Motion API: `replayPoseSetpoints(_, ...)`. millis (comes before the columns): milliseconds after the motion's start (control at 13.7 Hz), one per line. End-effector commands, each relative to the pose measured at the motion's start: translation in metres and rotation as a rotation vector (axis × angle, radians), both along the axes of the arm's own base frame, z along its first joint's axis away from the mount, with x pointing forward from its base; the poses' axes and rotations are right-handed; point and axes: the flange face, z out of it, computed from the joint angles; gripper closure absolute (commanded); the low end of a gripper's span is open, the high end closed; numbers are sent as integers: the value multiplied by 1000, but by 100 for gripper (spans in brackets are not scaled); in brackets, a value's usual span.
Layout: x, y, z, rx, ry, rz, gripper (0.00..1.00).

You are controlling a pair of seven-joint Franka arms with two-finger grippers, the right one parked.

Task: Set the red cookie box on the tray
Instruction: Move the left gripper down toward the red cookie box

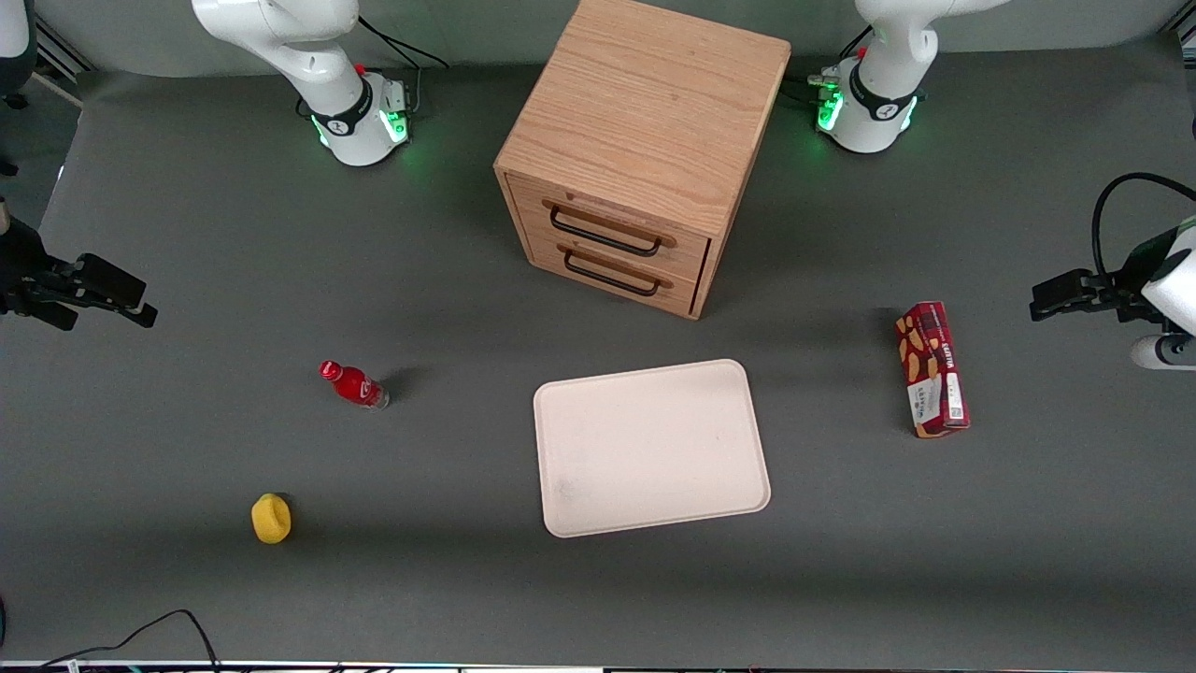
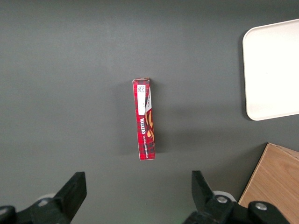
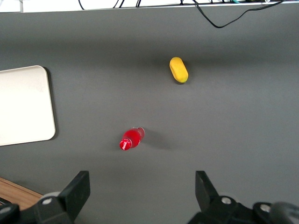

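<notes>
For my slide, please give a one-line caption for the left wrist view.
Open claw hovering above the red cookie box lying on the table, apart from the empty tray.

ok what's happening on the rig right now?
Nothing is held yet. The left gripper hangs in the air with its fingers open, and the red cookie box lies on the table toward the working arm's end, untouched. The tray sits bare in front of the drawer cabinet, apart from the box. A small red bottle and a yellow object lie toward the parked arm's end.
</notes>
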Motion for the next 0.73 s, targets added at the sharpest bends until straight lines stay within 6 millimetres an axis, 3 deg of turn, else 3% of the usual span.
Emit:
replayPoseSetpoints(0,-6,-3,1,-6,-14,-15,0)
replayPoseSetpoints(656,-2,-6,-4,-2,-10,-23,0)
